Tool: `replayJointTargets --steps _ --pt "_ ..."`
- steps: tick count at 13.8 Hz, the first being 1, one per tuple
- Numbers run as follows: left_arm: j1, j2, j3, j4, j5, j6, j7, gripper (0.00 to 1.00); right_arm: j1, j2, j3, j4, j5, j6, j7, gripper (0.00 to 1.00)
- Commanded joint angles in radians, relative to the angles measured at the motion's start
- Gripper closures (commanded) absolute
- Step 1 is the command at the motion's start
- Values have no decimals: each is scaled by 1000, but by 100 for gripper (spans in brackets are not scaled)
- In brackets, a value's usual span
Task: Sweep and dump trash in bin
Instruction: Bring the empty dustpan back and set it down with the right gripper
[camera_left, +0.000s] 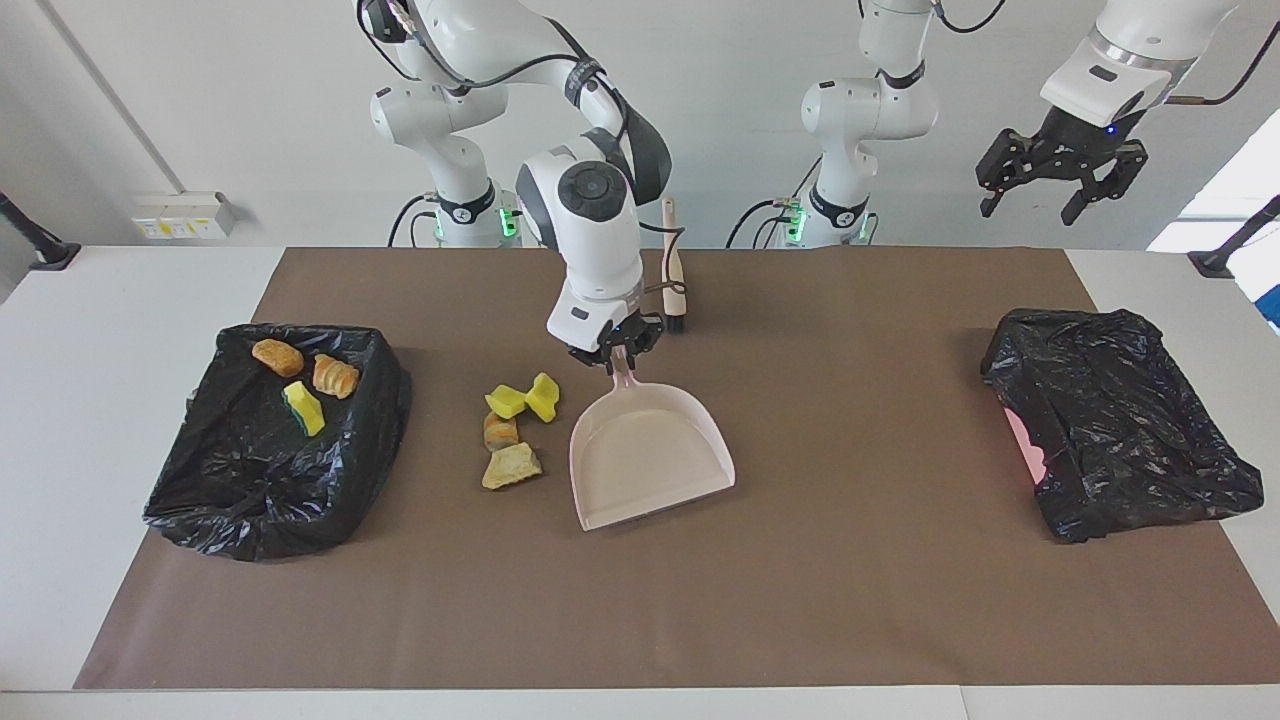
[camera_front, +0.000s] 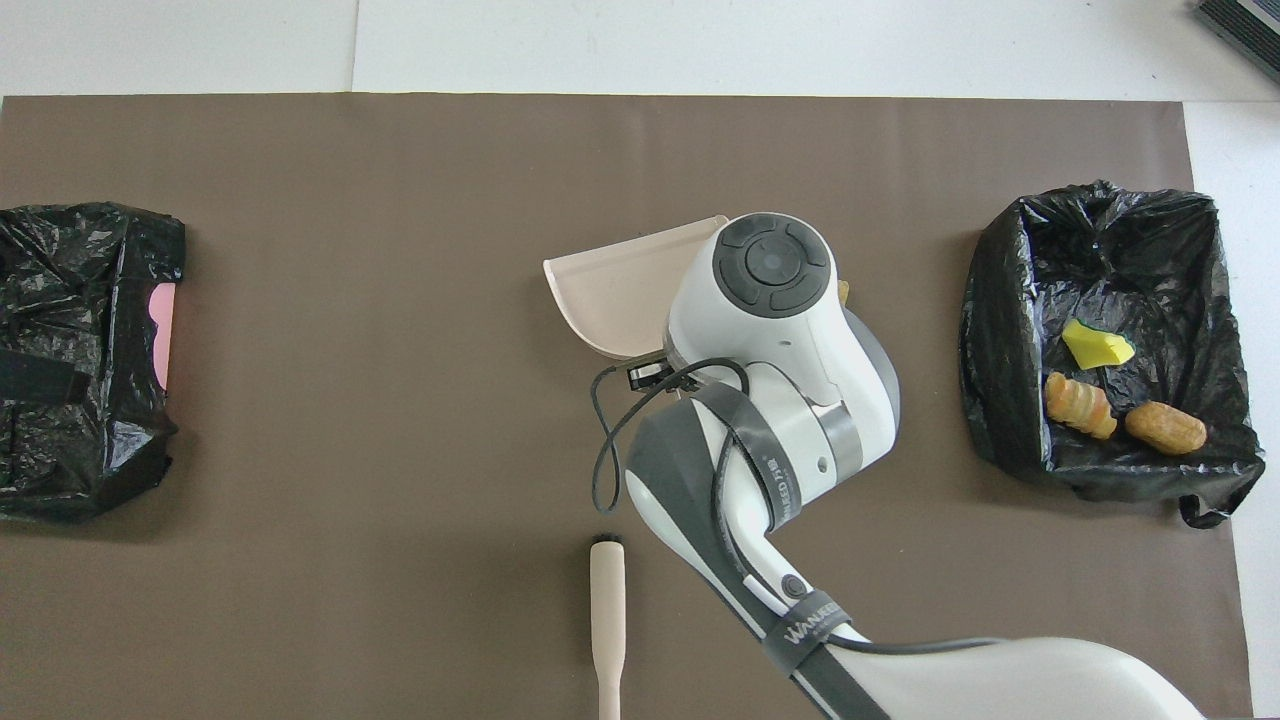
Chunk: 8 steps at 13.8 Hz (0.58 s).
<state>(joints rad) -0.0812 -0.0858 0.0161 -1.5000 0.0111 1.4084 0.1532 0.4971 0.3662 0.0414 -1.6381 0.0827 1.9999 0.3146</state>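
Four trash pieces lie on the brown mat beside the dustpan, toward the right arm's end: two yellow sponge chunks (camera_left: 507, 401) (camera_left: 543, 396) and two tan bread lumps (camera_left: 500, 432) (camera_left: 511, 466). Three more lie in the black-lined bin (camera_left: 380, 400): a bread lump (camera_left: 277, 357), a ridged lump (camera_left: 335, 376) and a yellow sponge (camera_left: 303, 408). The pale pink dustpan (camera_left: 650, 450) is tilted, its handle end raised off the mat. My right gripper (camera_left: 620, 352) is shut on its handle. My left gripper (camera_left: 1050, 205) waits open, high over the left arm's end.
A wooden-handled brush (camera_left: 673, 270) lies on the mat nearer to the robots than the dustpan; it also shows in the overhead view (camera_front: 607, 610). A second black-bagged bin (camera_left: 1120, 420) stands at the left arm's end. My right arm hides most of the loose trash in the overhead view.
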Motion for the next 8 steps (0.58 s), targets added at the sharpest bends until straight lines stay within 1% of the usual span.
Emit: replayJointTargets --steps 1,3,5,7,8 --pt "21 -6 -10 -20 0 35 19 0 38 86 -6 61 25 80 82 100" --pt "21 3 -10 -14 -2 38 19 0 40 103 -6 73 22 109 113 100" --pt "21 4 -10 -12 -2 37 17 0 40 108 -6 75 26 112 153 100" --pt "21 0 -10 -16 3 43 14 0 46 122 -6 73 31 155 202 100" --pt "21 0 -11 -16 4 43 8 0 44 128 -6 73 34 174 204 96"
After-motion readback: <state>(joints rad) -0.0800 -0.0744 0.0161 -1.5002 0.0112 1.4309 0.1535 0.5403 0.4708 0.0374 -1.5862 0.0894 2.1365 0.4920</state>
